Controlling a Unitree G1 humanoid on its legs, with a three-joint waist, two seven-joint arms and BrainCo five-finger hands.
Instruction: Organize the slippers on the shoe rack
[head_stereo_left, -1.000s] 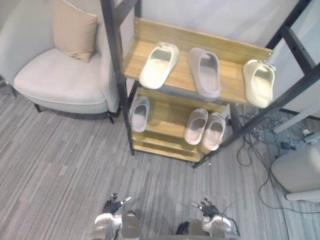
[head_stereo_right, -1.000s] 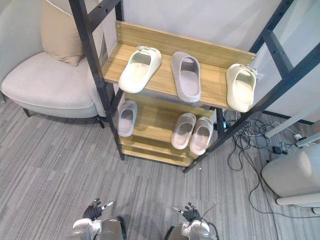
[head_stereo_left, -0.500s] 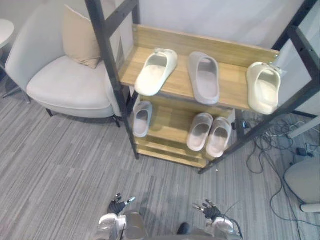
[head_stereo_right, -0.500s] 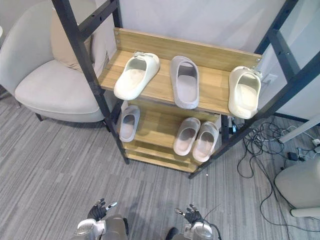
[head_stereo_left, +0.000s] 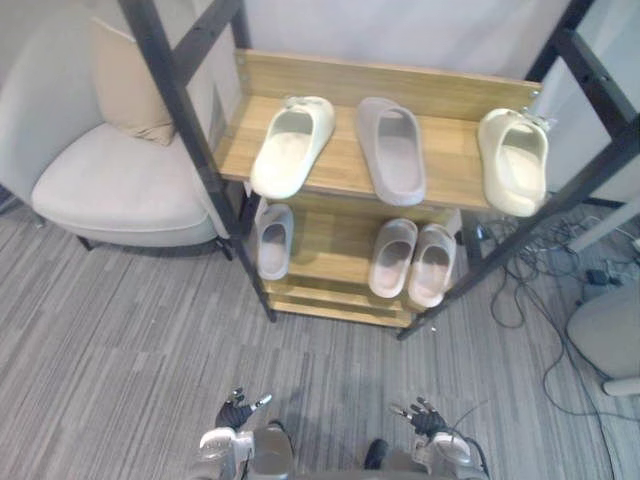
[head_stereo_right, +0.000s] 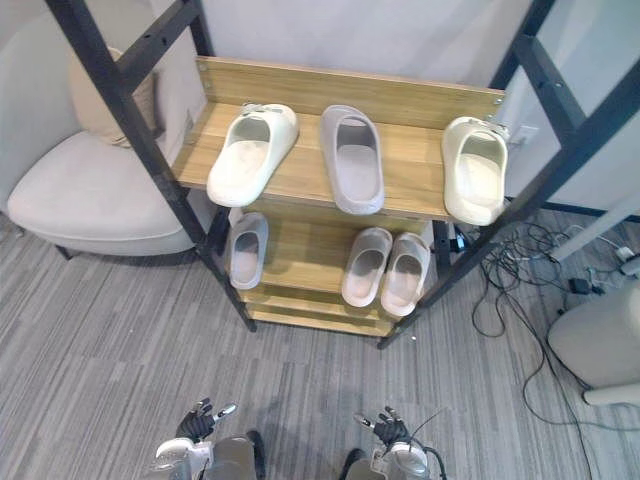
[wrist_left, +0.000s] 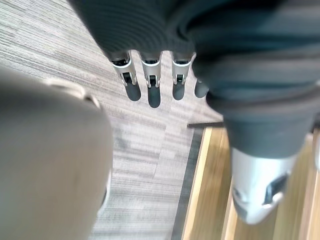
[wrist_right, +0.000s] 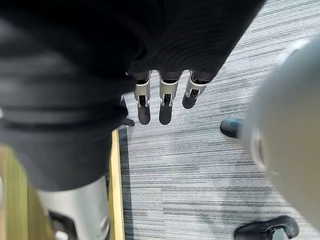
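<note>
Framing had shifted since the earlier pictures, which was a move of the camera; every slipper kept its place on the shoe rack (head_stereo_left: 400, 85).

Both hands hung low over the carpet (head_stereo_left: 120, 350), well apart from the rack. The left hand (head_stereo_left: 235, 412) and the right hand (head_stereo_left: 428, 418) each had fingers straight and relaxed and held nothing.

The rack had a black metal frame and wooden shelves.
- Upper shelf: left cream slipper (head_stereo_left: 290, 148), lying at an angle; grey slipper (head_stereo_left: 392, 150) in the middle; right cream slipper (head_stereo_left: 515, 160) at the right end.
- Lower shelf: single grey slipper (head_stereo_left: 273, 242) at the left; pale pair (head_stereo_left: 392, 258) side by side at the right.

All were smooth, rounded, open-backed slides. A padded armchair (head_stereo_left: 110, 185) with a beige cushion (head_stereo_left: 120, 90) stood left of the rack on the grey striped carpet.
</note>
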